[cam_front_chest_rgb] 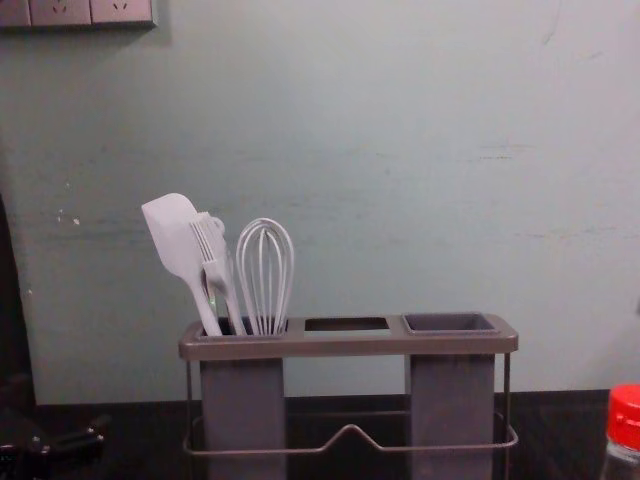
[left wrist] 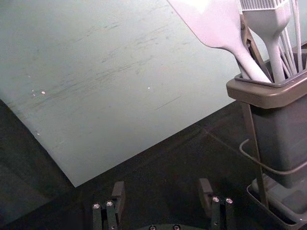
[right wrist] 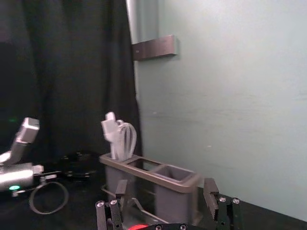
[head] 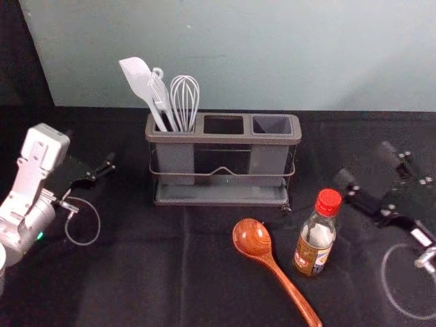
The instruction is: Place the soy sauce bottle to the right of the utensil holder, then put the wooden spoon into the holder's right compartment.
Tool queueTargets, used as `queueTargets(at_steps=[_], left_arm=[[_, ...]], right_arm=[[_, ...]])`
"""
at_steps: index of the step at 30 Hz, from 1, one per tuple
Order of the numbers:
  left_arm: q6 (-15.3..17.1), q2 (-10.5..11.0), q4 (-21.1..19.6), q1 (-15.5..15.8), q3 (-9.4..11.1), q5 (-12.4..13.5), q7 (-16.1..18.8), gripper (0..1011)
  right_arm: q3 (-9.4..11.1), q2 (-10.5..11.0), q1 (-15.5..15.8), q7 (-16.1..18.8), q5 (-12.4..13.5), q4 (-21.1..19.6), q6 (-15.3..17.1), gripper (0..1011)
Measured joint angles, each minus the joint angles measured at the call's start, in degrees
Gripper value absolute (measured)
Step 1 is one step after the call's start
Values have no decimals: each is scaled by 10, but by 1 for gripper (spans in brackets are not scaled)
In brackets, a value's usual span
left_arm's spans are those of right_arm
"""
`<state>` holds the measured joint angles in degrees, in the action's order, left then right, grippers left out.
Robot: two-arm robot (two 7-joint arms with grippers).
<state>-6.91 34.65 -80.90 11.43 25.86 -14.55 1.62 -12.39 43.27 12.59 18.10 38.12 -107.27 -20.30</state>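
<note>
Tabletop (head: 122,286) has black cloth, wall (head: 272,61) is pale. Left pincer (head: 90,146) and right pincer (head: 366,162) are spread, each on its side. Chest view cuts the bottle (cam_front_chest_rgb: 625,418).

Red-capped clear soy sauce bottle (head: 315,238) upright, front-right of grey three-opening utensil holder (head: 223,138). Glossy reddish-brown round-bowled wooden spoon (head: 253,238) flat, left of bottle, bowl toward holder.
</note>
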Motion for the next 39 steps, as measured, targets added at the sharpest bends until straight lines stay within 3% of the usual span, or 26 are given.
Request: queueTargets(at_steps=[5, 12, 21, 33, 39], left_arm=[[0, 0, 0, 0, 0, 0, 0, 1005], [0, 0, 0, 0, 0, 0, 0, 1005], [0, 0, 0, 0, 0, 0, 0, 1005], [0, 0, 0, 0, 0, 0, 0, 1005], [0, 0, 0, 0, 0, 0, 0, 1005]], right_arm=[[-27, -21, -23, 8, -20, 11, 21, 1004], [-45, -34, -36, 4, -54, 26, 57, 1004], [-44, -35, -35, -9, -80, 21, 100, 1004], [-36, -52, -39, -4, -89, 25, 120, 1003], [-31, -60, -37, 1, -93, 25, 126, 870]])
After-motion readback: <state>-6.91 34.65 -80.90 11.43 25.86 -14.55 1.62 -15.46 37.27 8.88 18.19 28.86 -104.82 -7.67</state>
